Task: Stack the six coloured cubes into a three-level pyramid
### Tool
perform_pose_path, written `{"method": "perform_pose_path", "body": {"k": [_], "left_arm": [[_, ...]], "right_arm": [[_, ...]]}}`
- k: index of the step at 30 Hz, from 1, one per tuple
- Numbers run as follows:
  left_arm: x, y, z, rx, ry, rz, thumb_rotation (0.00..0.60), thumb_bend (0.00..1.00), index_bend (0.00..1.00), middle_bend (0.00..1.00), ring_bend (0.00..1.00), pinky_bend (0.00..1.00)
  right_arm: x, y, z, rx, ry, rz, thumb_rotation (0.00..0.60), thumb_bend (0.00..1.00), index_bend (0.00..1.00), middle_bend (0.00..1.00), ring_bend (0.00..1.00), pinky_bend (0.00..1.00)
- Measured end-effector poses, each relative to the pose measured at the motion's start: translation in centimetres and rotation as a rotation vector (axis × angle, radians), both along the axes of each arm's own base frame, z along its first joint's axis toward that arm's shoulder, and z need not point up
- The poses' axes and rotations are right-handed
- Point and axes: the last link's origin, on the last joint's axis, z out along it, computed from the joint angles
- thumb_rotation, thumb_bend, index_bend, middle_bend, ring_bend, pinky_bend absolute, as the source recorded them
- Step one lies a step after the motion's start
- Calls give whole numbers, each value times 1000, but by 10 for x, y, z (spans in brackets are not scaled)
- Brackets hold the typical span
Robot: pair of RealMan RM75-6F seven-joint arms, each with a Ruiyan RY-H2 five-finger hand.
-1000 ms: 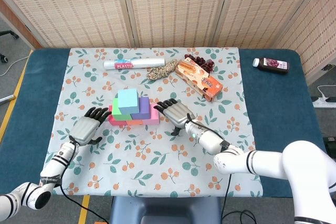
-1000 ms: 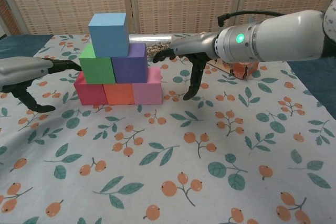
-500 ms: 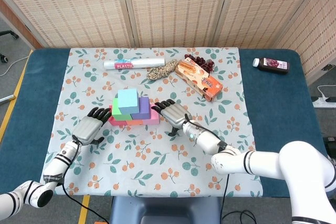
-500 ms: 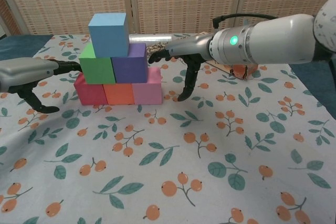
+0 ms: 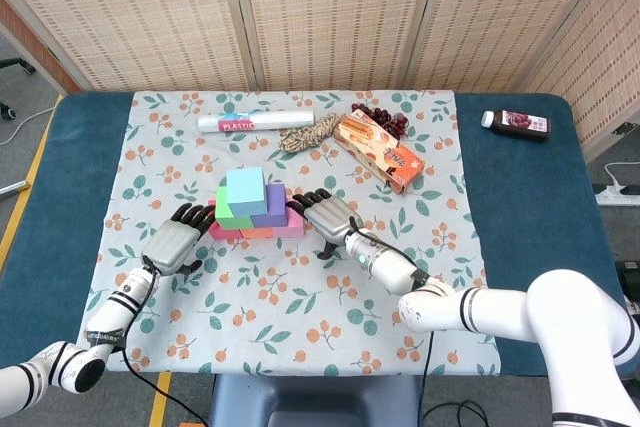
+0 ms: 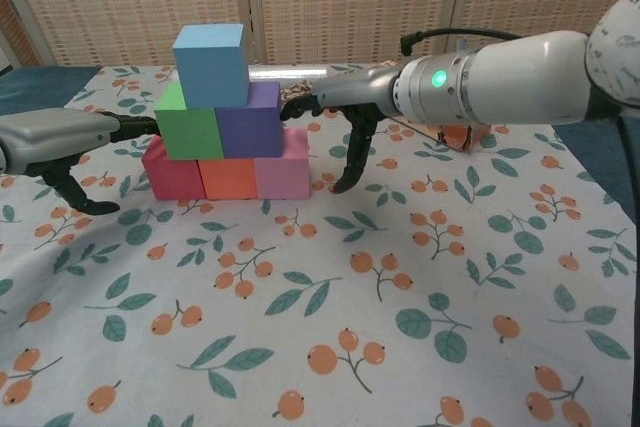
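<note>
Centrally on the floral cloth [image 5: 300,287], a six-cube pyramid [image 6: 226,122] stands complete; left hand [image 5: 176,243] and right hand [image 5: 330,217] flank it, fingers spread, holding nothing

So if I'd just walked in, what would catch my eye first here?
Most likely the pyramid of coloured cubes in the middle of the floral tablecloth: three on the bottom, two above, and a light blue cube on top. Next, the two robot hands flanking it, the left hand and right hand, each with dark fingers reaching toward the stack's sides.
</note>
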Motion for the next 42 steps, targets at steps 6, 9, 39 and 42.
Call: {"method": "perform_pose_path", "body": {"k": [6, 9, 39, 42], "left_arm": [[-2, 0, 0, 0, 4, 7, 600, 302, 0, 0, 0, 1], [-3, 0, 0, -2, 8, 9, 600, 304, 0, 0, 0, 2], [-36, -19, 24, 60, -21, 89, 600, 307, 0, 0, 0, 1], [-42, -20, 23, 57, -15, 107, 600, 307, 0, 0, 0, 2]], "right_arm": [[0, 0, -2, 2, 5, 1, 600, 34, 0, 0, 0, 0], [0, 0, -3, 3, 6, 0, 600, 34, 0, 0, 0, 0], [-34, -8, 66, -108, 71, -86, 600, 34, 0, 0, 0, 0], [-45, -6, 67, -103, 83, -118, 600, 34, 0, 0, 0, 0]]}}
